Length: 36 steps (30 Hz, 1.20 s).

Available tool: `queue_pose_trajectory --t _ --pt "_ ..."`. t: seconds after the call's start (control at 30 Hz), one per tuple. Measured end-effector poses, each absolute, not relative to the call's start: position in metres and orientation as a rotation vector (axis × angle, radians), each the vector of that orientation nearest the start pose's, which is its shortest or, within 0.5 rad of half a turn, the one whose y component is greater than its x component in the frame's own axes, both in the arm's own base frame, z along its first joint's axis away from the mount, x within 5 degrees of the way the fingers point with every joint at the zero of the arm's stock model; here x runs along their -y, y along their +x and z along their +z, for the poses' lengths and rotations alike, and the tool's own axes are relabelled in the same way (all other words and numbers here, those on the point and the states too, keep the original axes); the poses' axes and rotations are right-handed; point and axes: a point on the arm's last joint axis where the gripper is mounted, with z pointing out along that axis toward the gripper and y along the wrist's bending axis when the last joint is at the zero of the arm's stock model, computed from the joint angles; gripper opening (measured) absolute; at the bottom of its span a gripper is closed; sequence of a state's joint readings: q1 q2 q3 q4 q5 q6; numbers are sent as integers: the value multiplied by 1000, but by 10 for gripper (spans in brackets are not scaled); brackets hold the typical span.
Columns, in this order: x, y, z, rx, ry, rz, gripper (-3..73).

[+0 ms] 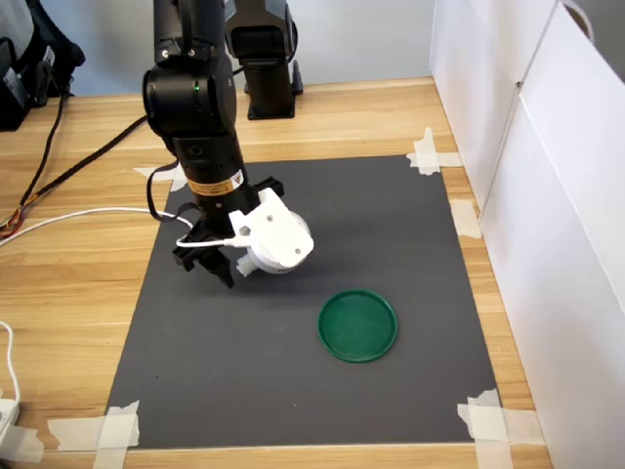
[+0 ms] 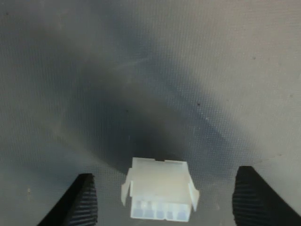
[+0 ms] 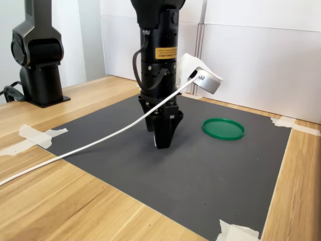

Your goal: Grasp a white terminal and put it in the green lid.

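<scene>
Pointing straight down over the dark mat (image 1: 322, 381), the gripper (image 2: 162, 200) has its two ribbed fingertips (image 2: 84, 200) spread wide, one on each side of the white terminal (image 2: 160, 190). Terminal lies on the mat between them, gaps on both sides, no contact. Its open socket face shows a row of small cells in the wrist view. In the second exterior view the terminal is hidden behind the fingers, but the first exterior view shows it.

Gripper (image 1: 207, 266) sits near the mat's left edge in the first exterior view, about halfway along that edge, tips very close to the surface. Tips (image 3: 163, 143) look just above or touching the mat in the second exterior view; can't tell which.

Green lid (image 1: 357, 325) lies flat on the mat, rim up, well apart from the gripper, nearer the mat's front edge and right of centre in the first exterior view. Green lid (image 3: 223, 128) is empty.

White wrist camera housing (image 1: 273, 239) sticks out from the arm, white cable (image 3: 90, 145) trailing off across the wooden table (image 1: 78, 322). White tape (image 1: 117, 425) holds the mat corners down. A second black arm base (image 3: 37, 55) stands at the table's far edge.
</scene>
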State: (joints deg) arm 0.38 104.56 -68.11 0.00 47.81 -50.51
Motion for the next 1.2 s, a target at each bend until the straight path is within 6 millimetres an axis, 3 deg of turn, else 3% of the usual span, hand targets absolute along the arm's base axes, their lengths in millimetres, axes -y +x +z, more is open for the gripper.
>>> queue_pose_trajectory --t 0.3,0.63,0.77,1.0,1.2 --pt "-3 351 184 -2683 -1250 -103 691" --pt "-3 351 184 -2719 -1154 -97 621" --pt "-3 350 183 -2741 -1131 -87 539" --pt "-3 349 176 -2786 -1134 -63 313" --pt "-4 351 188 -2751 -1123 -72 313"
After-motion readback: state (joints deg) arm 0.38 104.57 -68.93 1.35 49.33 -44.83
